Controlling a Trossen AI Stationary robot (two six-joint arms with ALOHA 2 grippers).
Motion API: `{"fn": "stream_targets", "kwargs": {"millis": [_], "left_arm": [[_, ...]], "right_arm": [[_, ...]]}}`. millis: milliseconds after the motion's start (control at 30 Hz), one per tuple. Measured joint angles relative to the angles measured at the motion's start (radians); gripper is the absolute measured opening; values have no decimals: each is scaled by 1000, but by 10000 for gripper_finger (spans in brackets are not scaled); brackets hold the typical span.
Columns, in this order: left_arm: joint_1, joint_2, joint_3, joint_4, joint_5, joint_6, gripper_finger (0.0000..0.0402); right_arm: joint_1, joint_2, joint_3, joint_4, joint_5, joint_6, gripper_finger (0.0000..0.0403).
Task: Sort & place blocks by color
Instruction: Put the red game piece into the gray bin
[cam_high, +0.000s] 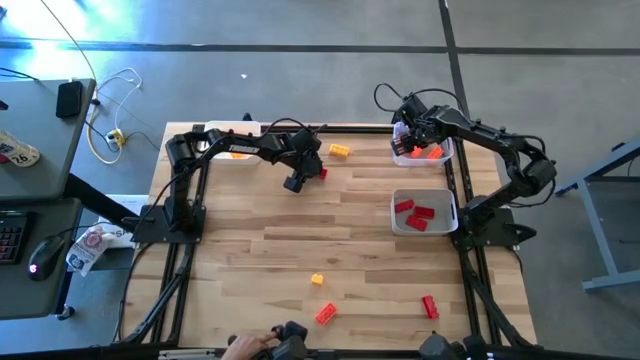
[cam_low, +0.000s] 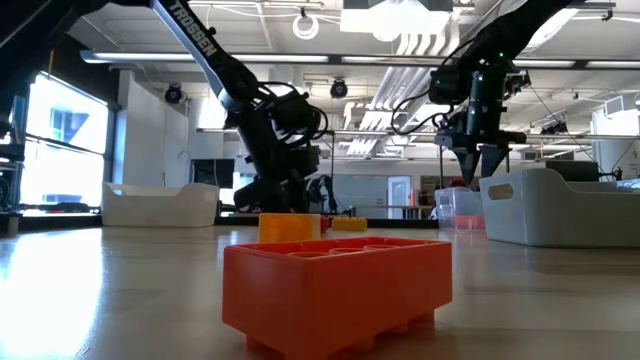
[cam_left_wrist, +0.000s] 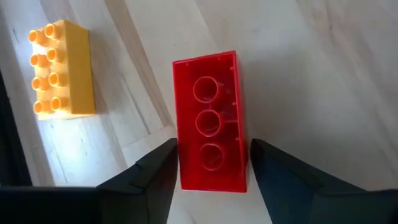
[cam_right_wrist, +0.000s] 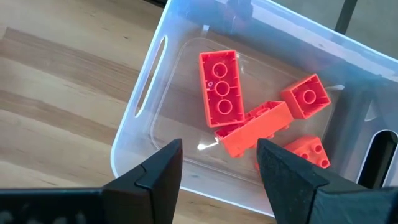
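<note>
The left gripper (cam_left_wrist: 210, 163) is standing with its jaws spread on either side of a red brick (cam_left_wrist: 210, 121), which is lying studs-down on the desk (cam_left_wrist: 323, 74) with its hollow underside facing up. The jaws are flanking the brick's near end, and whether they are already touching its sides cannot be told. A yellow brick (cam_left_wrist: 61, 68) is lying just beside it, toward the upper left of that wrist frame. In the high view this pair is sitting in the upper middle of the frame, under the left arm's wrist.

The right gripper (cam_right_wrist: 217, 171) is hanging with its jaws spread and empty over the clear tray (cam_right_wrist: 140, 118), where several orange bricks (cam_right_wrist: 256, 127) are lying in a loose heap. In the high view that tray (cam_high: 446, 152) is showing at the upper right.

Just below it, a white tray (cam_high: 397, 225) is holding red bricks (cam_high: 417, 215). More bricks are waiting near the bottom edge: a yellow one (cam_high: 317, 280), an orange one (cam_high: 325, 314) and a red one (cam_high: 430, 306). A further white tray (cam_low: 160, 205) is standing at the upper left of the desk.

The step in hand looks like picking up the red brick with the left arm. The next move likely calls for closing squarely on its long sides without nudging the yellow neighbour, then lifting and carrying it across to the white tray of reds. The right arm seems free to go for a loose brick.
</note>
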Motion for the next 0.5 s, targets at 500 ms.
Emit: {"fn": "stream_targets", "kwargs": {"millis": [500], "left_arm": [[-1, -17, -3, -14, 19, -175, 109]], "right_arm": [[58, -43, 0, -5, -51, -10, 193]]}}
